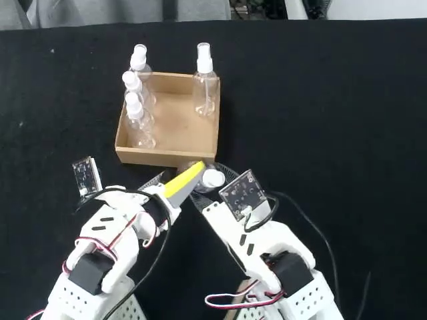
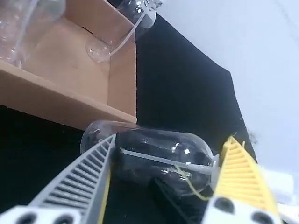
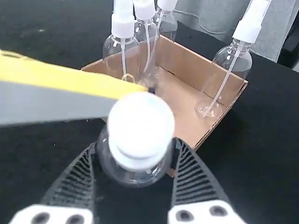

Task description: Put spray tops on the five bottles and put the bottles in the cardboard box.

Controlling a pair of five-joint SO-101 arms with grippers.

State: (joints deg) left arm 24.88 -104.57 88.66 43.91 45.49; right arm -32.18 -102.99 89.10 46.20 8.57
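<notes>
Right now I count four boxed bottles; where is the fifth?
High view: fifth bottle just outside the cardboard box's arm-side wall, between left claw and right claw.

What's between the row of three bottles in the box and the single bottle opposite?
Nothing: in the high view that stretch of box floor is bare, from the three bottles to the single bottle.

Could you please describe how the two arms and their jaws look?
Both arms have white plastic shells, black servo motors and red, white and black cables. The left arm has one yellow and one grey ribbed jaw; the right arm has black ribbed jaws. Each wrist carries a small camera board.
</notes>
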